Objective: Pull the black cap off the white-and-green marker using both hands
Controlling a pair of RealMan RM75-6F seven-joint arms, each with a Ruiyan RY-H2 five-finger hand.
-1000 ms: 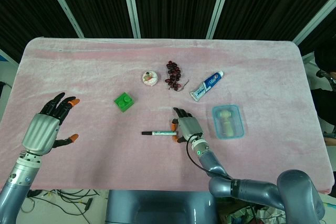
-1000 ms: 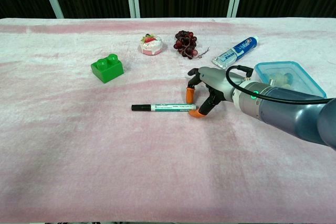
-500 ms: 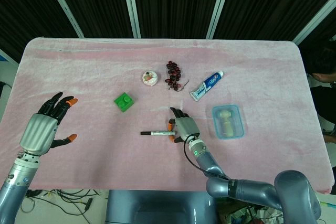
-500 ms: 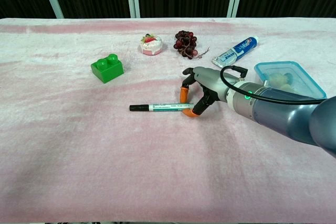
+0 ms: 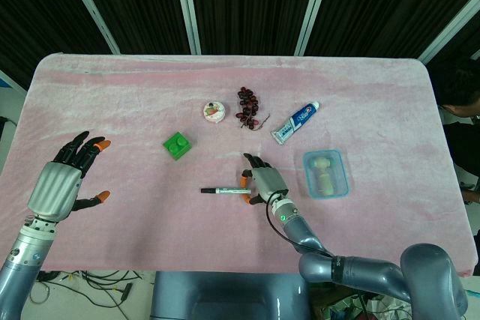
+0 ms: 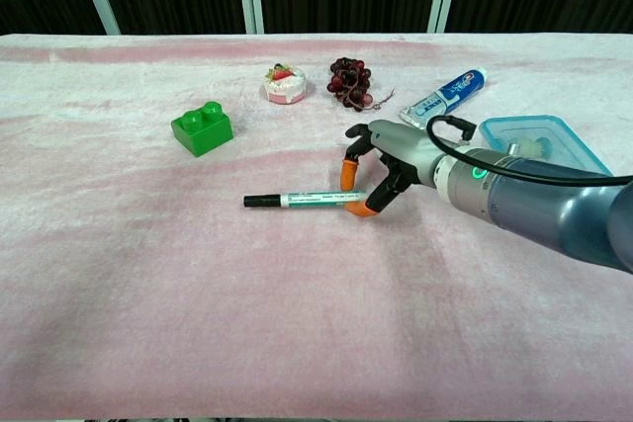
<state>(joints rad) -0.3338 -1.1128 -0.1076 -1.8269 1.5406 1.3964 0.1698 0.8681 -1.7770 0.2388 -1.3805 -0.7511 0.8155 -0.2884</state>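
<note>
The white-and-green marker (image 5: 227,191) (image 6: 315,199) lies across the middle of the pink cloth, with its black cap (image 5: 206,190) (image 6: 259,202) pointing left. My right hand (image 5: 267,182) (image 6: 393,158) is at the marker's right end and pinches it between an orange-tipped finger above and the thumb below. That end looks slightly raised off the cloth. My left hand (image 5: 63,182) hovers far to the left, fingers spread and holding nothing; only the head view shows it.
A green brick (image 5: 177,145) (image 6: 202,127) sits left of the marker. Behind it are a small round cake toy (image 5: 214,111), a bunch of dark grapes (image 5: 247,107) and a toothpaste tube (image 5: 295,122). A blue lidded box (image 5: 325,173) (image 6: 539,140) stands right of my right hand.
My right hand has closed its finger and thumb on the marker's right end, nudging the marker slightly left. The left hand has barely moved.
</note>
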